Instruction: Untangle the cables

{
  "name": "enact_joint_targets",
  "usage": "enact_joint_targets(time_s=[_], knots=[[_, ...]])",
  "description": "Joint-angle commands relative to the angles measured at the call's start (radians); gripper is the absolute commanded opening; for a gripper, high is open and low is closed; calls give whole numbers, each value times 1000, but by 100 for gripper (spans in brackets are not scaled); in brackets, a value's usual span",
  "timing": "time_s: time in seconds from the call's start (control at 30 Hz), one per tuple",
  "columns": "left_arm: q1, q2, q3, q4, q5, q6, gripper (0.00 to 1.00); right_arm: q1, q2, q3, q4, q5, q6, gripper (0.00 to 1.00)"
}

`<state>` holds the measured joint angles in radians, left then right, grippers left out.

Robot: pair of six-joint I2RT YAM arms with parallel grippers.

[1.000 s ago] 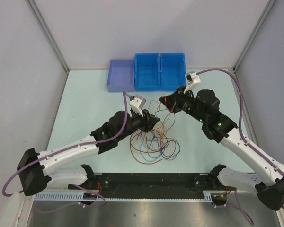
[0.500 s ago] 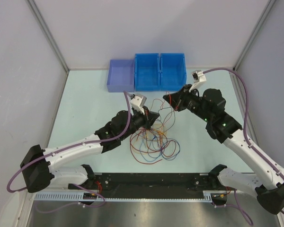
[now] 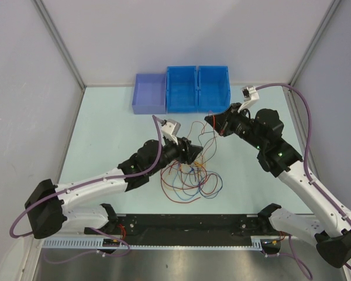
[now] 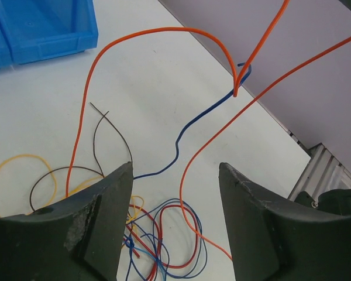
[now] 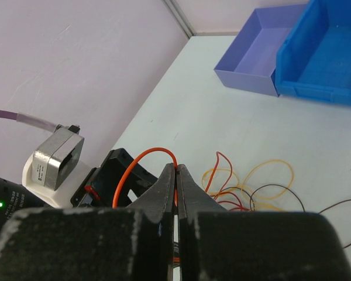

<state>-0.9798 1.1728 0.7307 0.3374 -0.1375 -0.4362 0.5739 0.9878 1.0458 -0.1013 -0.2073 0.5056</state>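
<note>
A loose tangle of thin cables [image 3: 190, 175] in red, orange, yellow, black and blue lies at the table's middle. My right gripper [image 3: 211, 120] is shut on an orange cable [image 5: 141, 162], lifted above the pile's far side; its strands hang down to the heap. In the left wrist view the orange cable [image 4: 93, 76] arcs up and away over the table. My left gripper [image 3: 196, 152] is open and empty high above the pile's far middle, with blue and red loops [image 4: 175, 234] showing between its fingers [image 4: 99, 222].
A lilac bin [image 3: 150, 92] and two blue bins [image 3: 197, 88] stand at the table's far edge. Grey walls close in the left, right and back. A black rail runs along the near edge [image 3: 187, 225].
My right gripper has moved up and to the right with the orange cable, pulling it out of the pile. My left gripper has stayed almost still, over the heap.
</note>
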Motion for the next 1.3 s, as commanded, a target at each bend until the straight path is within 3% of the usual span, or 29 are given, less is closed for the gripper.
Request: enact_joint_targets(time_s=[0.0,0.27,0.33,0.37,0.4,0.57,0.9,1.13,1.27], knots=[[-3,19,35,68,23,1,66,0,-23,48,-1,-17,16,0],[-5,111,133,77,-1,24,47,4,-20,48,-8,-18,17,0],[-3,140,165,74,-1,22,33,6,-20,48,-8,-17,16,0],[-3,149,173,66,-14,19,8,6,-18,48,-6,-18,16,0],[-3,157,180,42,-25,17,0,6,-18,48,-3,-20,14,0],[-3,116,109,-18,-122,-7,0,-19,-38,81,9,-26,7,0],[-3,-58,-267,-38,-151,-160,0,-120,40,371,61,-79,1,0],[-3,-27,-343,-31,-177,-182,0,-123,173,684,-7,-83,-78,0],[-5,24,-338,-20,-165,-170,0,-123,226,767,-46,-76,-117,0]])
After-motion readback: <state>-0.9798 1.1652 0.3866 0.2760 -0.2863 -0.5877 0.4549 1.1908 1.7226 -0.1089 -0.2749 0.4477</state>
